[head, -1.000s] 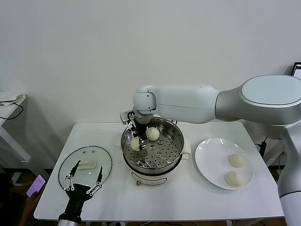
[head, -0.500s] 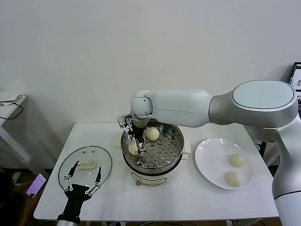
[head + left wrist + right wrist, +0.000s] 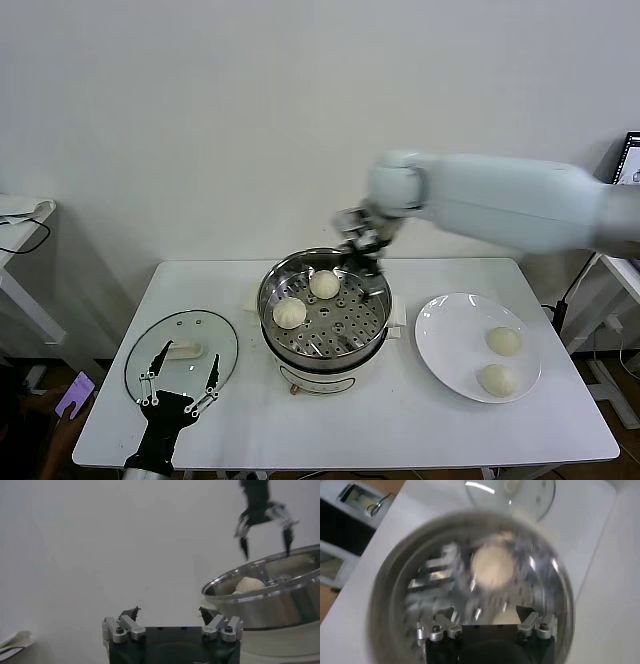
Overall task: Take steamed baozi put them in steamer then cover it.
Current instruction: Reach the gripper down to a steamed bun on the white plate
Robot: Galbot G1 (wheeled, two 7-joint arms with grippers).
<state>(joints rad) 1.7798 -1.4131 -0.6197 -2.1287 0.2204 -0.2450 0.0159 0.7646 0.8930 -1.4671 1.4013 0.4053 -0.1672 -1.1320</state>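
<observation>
The steel steamer (image 3: 372,325) stands mid-table on its cream base. Two baozi lie on its perforated tray, one at the left (image 3: 289,313) and one at the back (image 3: 323,284). Two more baozi (image 3: 503,341) (image 3: 497,380) lie on the white plate (image 3: 440,330) at the right. My right gripper (image 3: 362,248) is open and empty, raised above the steamer's back rim; its wrist view looks down on a baozi (image 3: 492,568) in the pot. The glass cover (image 3: 200,325) lies flat on the table at the left. My left gripper (image 3: 178,383) is open and empty just in front of it.
The steamer (image 3: 270,597) and the right gripper (image 3: 264,527) also show in the left wrist view. A side table with cables (image 3: 20,215) stands at the far left. The table's front edge runs just below the left gripper.
My right gripper has let go of the second baozi at the left of the tray, then lifted and swung right, above the steamer's back rim. The left arm has not moved.
</observation>
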